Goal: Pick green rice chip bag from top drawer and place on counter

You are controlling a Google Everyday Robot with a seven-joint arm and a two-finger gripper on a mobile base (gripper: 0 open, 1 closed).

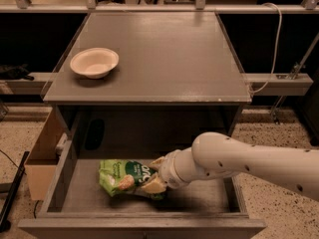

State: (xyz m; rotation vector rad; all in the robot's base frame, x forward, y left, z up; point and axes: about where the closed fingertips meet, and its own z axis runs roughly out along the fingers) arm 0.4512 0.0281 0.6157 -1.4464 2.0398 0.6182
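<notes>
The green rice chip bag (124,176) lies on the floor of the open top drawer (60,176), left of its middle. My gripper (155,174) reaches in from the right on the white arm. Its two cream fingers (155,185) sit above and below the bag's right end and close on it. The bag's right edge is hidden behind the fingers. The bag still rests on the drawer floor. The counter (164,54) is the flat grey-brown cabinet top above the drawer.
A cream bowl (94,62) stands on the counter's left side. A dark object (94,133) lies at the drawer's back left. A wooden box (42,153) stands on the floor left of the cabinet. A white cable (273,44) hangs at the right.
</notes>
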